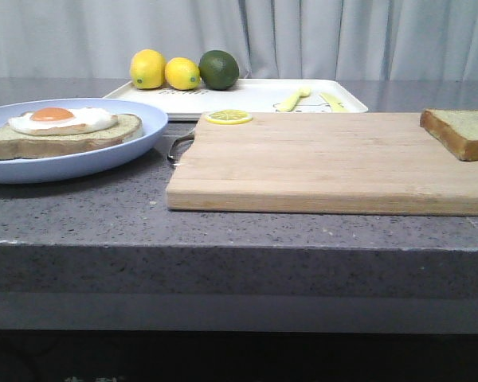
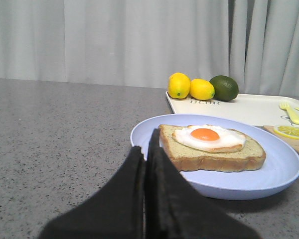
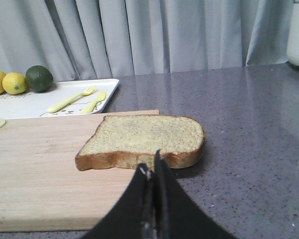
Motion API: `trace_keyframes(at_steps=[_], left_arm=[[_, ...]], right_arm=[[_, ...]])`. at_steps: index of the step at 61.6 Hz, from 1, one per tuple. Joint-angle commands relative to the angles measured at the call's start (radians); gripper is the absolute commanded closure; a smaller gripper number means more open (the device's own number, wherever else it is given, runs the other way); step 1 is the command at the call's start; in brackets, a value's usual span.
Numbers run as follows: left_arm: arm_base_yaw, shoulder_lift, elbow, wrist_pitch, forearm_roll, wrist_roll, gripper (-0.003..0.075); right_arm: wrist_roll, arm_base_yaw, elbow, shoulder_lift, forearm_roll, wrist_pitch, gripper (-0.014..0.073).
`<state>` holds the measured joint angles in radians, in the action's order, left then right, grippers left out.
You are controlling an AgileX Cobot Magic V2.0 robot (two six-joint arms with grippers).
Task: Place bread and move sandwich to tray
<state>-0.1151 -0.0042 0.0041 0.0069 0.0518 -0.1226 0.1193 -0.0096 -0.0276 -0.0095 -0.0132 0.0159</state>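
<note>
Bread (image 3: pixel 144 139) thick, brown-crusted, on smooth wooden board (image 1: pixel 319 163)

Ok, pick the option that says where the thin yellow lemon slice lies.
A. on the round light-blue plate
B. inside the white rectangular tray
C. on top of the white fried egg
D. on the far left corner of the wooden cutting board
D: the thin yellow lemon slice rests on the wooden cutting board's far left corner, just in front of the white rectangular tray.
</note>
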Motion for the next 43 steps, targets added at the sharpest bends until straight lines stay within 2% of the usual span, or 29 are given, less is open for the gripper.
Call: trace_keyframes(at_steps=[1, 43], left_arm=[[0.002, -0.024, 0.001, -0.074, -0.002, 0.001, 0.0741], [0.002, -0.024, 0.001, -0.094, -0.002, 0.001, 0.0741]], right_arm=[[-0.003, -0.006, 0.002, -0.018, 0.013, -0.082, 0.0664], [-0.003, -0.006, 0.005, -0.018, 0.013, -0.104, 0.0664]])
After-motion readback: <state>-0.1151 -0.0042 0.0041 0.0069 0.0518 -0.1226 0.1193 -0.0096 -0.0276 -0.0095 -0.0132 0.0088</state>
